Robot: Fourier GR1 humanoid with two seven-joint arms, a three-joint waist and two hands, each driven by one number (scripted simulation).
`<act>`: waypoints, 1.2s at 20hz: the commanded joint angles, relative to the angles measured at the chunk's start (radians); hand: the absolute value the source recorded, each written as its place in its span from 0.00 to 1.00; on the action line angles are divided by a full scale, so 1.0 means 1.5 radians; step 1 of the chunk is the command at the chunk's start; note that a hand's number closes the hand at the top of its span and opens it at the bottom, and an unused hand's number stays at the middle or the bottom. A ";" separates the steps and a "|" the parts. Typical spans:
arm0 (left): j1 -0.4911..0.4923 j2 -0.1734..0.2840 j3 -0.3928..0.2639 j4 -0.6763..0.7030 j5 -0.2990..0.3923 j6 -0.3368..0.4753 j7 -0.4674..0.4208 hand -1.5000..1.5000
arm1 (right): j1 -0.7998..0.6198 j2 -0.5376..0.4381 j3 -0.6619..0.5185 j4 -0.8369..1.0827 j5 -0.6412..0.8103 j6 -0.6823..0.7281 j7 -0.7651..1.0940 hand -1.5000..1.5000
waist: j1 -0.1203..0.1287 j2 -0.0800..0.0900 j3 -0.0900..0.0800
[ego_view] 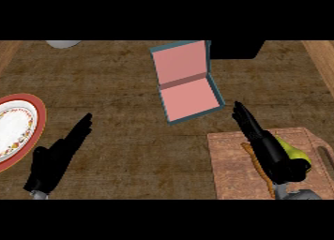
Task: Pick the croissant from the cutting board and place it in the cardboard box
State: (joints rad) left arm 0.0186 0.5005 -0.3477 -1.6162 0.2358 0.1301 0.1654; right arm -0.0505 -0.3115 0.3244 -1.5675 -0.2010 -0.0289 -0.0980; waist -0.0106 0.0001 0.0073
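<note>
Mostly hidden, the golden-brown croissant [254, 159] lies on the pale wooden cutting board with a slot handle [315, 180] at the near right of the bench; we see only a thin crusty strip along the left flank of our right hand [270, 150]. A yellow-green lump [294, 152] shows on the hand's other side; we cannot tell what it is. The black right hand lies stretched over the board, fingers straight and pointing far-left toward the box, so we read it as open, laid on or over the pastry, not curled round it. Whether the croissant is already lifted we cannot tell.

Just beyond the board's far-left corner sits the open cardboard box with teal outer walls and a pink inside [189, 96], its lid thrown back toward the far side. We judge that it stands there so the carry stays short and the mouth faces up for a drop from above.

Our left hand [56, 157] rests at the near left, fingers straight and aimed far-right, holding nothing. Left of it is a round white plate with a red rim and flowered border [7, 133], cut by the edge. The dark wooden bench [114, 79] carries everything.
</note>
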 commanded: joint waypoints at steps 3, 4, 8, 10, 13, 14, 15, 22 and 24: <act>-0.012 0.017 0.074 0.043 -0.036 0.035 -0.047 0.50 | -0.051 -0.025 -0.024 -0.064 0.007 0.042 -0.040 0.00 | 0.008 -0.001 -0.005; -0.014 0.016 0.068 0.001 -0.067 0.078 -0.031 0.50 | -0.094 -0.018 -0.037 -0.060 0.003 0.043 -0.054 0.00 | 0.018 -0.003 -0.004; -0.009 0.000 0.079 0.026 -0.067 0.104 -0.035 0.50 | -0.111 -0.185 -0.085 -0.014 0.260 -0.074 -0.056 1.00 | 0.000 -0.009 -0.010; -0.015 -0.016 0.092 0.058 -0.084 0.125 -0.061 0.50 | -0.030 -0.018 -0.079 0.014 0.199 -0.172 -0.104 0.00 | 0.001 0.001 -0.005; -0.008 -0.035 0.086 0.064 -0.100 0.121 -0.078 0.50 | -0.036 -0.029 -0.162 0.060 0.102 -0.101 -0.209 0.00 | 0.006 0.001 -0.004; -0.018 -0.057 0.083 0.082 -0.120 0.124 -0.086 0.50 | -0.010 -0.038 -0.155 0.058 0.107 -0.066 -0.237 0.00 | 0.005 0.000 -0.005; -0.010 -0.053 0.080 0.063 -0.121 0.125 -0.060 0.50 | -0.009 -0.058 -0.166 0.090 0.123 -0.052 -0.287 0.00 | 0.007 0.000 -0.004; -0.003 -0.042 0.097 0.071 -0.108 0.114 -0.083 0.50 | -0.022 -0.264 -0.104 -0.015 0.326 -0.025 -0.106 0.00 | 0.003 -0.003 -0.007; -0.019 -0.021 0.109 0.035 -0.097 0.101 -0.044 0.50 | -0.021 -0.327 -0.098 -0.036 0.331 0.046 -0.057 0.00 | 0.004 -0.005 -0.007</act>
State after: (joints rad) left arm 0.0021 0.4416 -0.2088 -1.5327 0.0721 0.3033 0.0684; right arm -0.0845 -0.6643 0.1535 -1.5703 0.2137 -0.0463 -0.2794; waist -0.0049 -0.0035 -0.0026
